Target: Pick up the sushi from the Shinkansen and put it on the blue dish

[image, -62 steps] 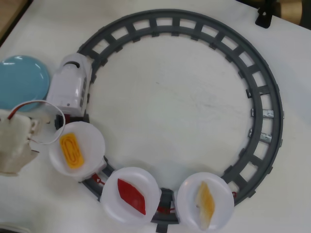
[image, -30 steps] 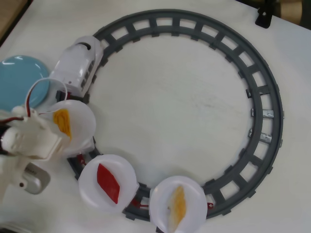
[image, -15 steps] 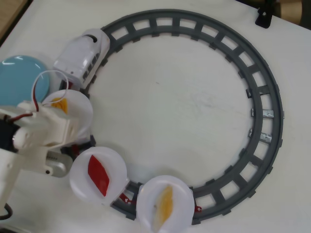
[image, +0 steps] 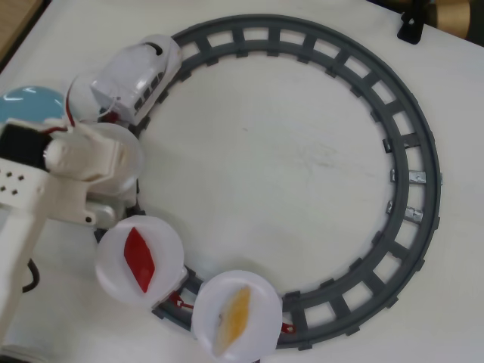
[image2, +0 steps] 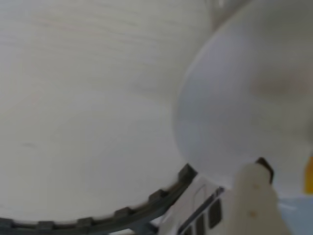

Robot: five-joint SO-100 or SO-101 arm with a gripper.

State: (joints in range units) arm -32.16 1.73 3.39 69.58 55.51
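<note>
In the overhead view the red diamond-shaped sushi (image: 140, 258) lies on the middle white plate (image: 113, 274) of the Shinkansen (image: 142, 74), which stands on the left side of the grey track (image: 412, 178). The last plate (image: 257, 327) carries a yellow-orange piece (image: 236, 308). My gripper (image: 112, 160) hangs over the first plate (image: 134, 155), above the sushi in the picture and apart from it; its jaws do not show clearly. The blue dish (image: 29, 104) lies at the left edge, partly hidden by my arm. The wrist view is blurred: one finger (image2: 254, 196) before a white plate (image2: 234, 112).
The track forms a wide ring across the white table (image: 287, 159). A dark object (image: 412, 23) sits at the top right, outside the ring. My white arm (image: 30, 219) covers the lower left. The wrist view shows track (image2: 122, 214) and train windows (image2: 205, 218) at the bottom.
</note>
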